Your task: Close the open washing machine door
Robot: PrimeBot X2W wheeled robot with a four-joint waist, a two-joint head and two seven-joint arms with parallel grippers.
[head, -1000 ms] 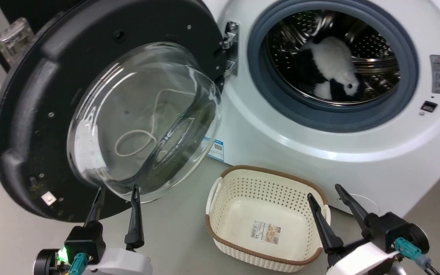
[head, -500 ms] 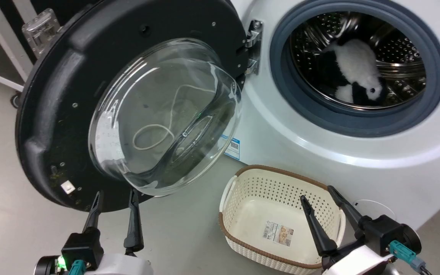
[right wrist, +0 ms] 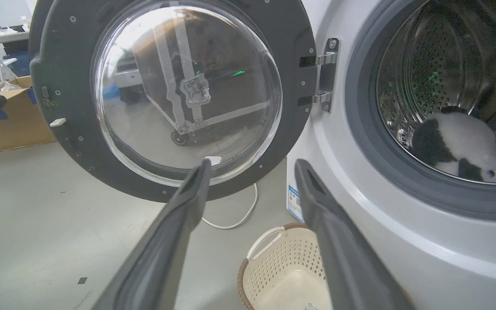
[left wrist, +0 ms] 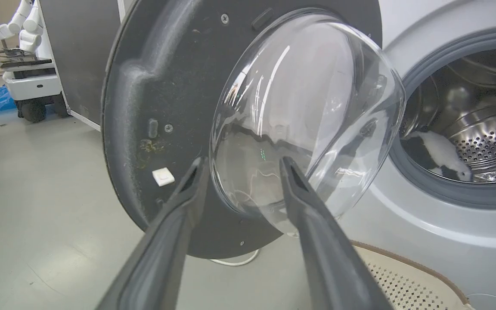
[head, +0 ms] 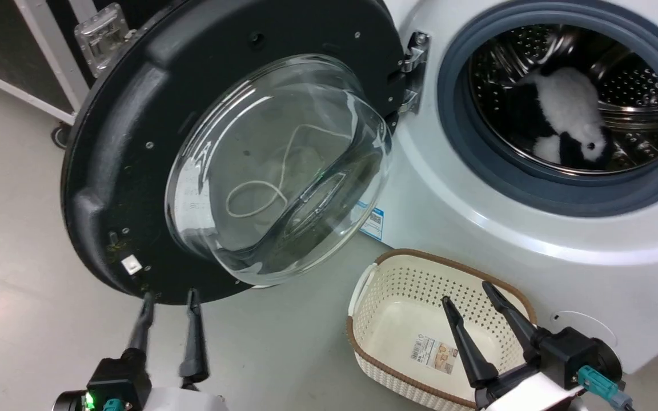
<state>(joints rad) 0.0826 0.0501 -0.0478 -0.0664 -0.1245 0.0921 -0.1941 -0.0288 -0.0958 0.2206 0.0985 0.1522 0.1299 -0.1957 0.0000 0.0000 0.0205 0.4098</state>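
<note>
Just ahead of our left claw (head: 170,294) stands the washing machine door (head: 123,142), swung out, its window bulging toward us. To that claw's right the door hangs from a hinge (head: 414,74) on the washing machine (head: 477,240), which stands ahead of our right claw (head: 466,291). A plush toy (head: 569,108) lies in the drum. Beneath our right claw a basket (head: 414,279) sits on the floor before the machine. A cord (right wrist: 239,215) lies under the door.

Smooth grey floor (head: 15,240). 1 white washing machine (head: 477,245) stands on it, with 1 cream perforated basket (head: 414,285) just beside its front. 1 thin white cord (right wrist: 227,227) lies looped near the basket. 1 cardboard box (right wrist: 11,125) sits well apart. 1 black case (head: 20,57) stands behind, possibly on casters.
</note>
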